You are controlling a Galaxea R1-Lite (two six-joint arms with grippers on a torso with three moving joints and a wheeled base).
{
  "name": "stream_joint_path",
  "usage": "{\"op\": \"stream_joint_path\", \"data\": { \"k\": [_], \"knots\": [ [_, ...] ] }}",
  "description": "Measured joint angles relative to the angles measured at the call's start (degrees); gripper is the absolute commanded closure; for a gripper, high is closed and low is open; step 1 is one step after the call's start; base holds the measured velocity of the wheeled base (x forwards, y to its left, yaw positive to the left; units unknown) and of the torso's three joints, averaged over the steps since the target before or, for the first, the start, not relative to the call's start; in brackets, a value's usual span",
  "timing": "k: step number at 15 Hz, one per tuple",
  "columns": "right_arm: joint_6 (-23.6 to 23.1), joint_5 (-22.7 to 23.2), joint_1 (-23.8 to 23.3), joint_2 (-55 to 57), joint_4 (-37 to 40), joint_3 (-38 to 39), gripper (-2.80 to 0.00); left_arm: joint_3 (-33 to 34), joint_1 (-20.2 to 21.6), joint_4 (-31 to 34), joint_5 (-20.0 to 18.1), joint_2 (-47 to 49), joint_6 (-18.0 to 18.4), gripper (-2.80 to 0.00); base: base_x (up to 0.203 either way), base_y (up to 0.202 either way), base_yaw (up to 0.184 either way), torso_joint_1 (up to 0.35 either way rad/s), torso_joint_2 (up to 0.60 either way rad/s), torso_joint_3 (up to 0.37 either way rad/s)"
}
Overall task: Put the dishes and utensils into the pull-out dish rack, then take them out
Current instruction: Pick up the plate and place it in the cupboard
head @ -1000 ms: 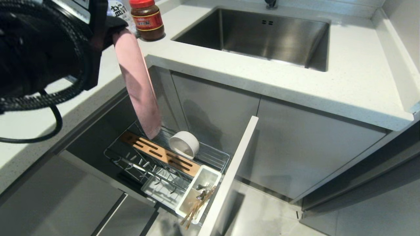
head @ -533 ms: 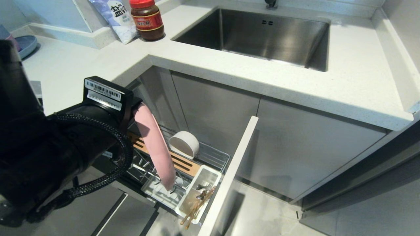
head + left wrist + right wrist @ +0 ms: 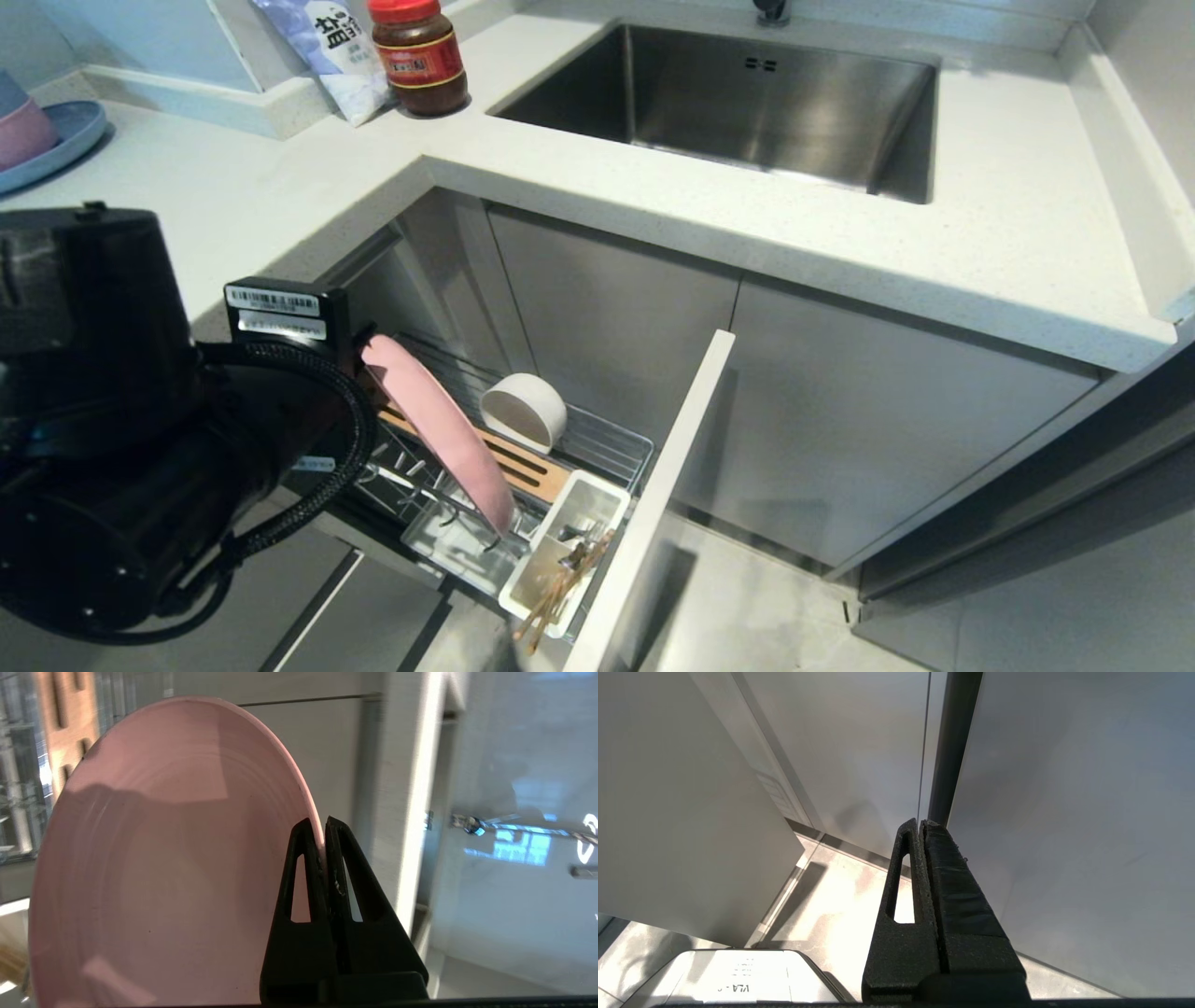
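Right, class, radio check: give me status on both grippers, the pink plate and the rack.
Left gripper shut on pink plate rim, plate tilted over dish rack. Right gripper shut, empty, parked by cabinet fronts. White bowl already racked beside the plate's path.

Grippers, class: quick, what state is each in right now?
Left gripper: shut on the pink plate rim, over the dish rack.
Right gripper: shut, empty.

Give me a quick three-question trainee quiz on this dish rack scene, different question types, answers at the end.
1. True or false: the left claw is shut on the flat round pink plate.
2. Where is the small cream-white round bowl? A) steel sink B) chrome wire pull-out rack C) countertop
3. Fill in: the light-wood chopsticks sit in the white plastic ____.

Key: 1 true; 2 B; 3 cutlery tray.
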Motion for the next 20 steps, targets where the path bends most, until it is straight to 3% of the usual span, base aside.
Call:
{"op": "stream_joint_path", "data": {
  "k": [7,12,14,20],
  "knots": [
    [0.0,0.0,0.0,0.0,0.0,0.0,0.0,2.74,6.85,0.75,-0.1,5.81,-10.48,0.0,0.0,0.0,0.0,0.0,0.0,0.0],
    [0.0,0.0,0.0,0.0,0.0,0.0,0.0,3.05,10.87,0.48,-0.81,8.84,-13.33,0.0,0.0,0.0,0.0,0.0,0.0,0.0],
    [0.0,0.0,0.0,0.0,0.0,0.0,0.0,2.91,12.03,0.19,-2.95,9.68,-14.44,0.0,0.0,0.0,0.0,0.0,0.0,0.0],
    [0.0,-0.03,0.0,0.0,0.0,0.0,0.0,2.63,12.56,-4.88,-4.6,10.25,-14.7,0.0,0.0,0.0,0.0,0.0,0.0,0.0]
  ]
}}
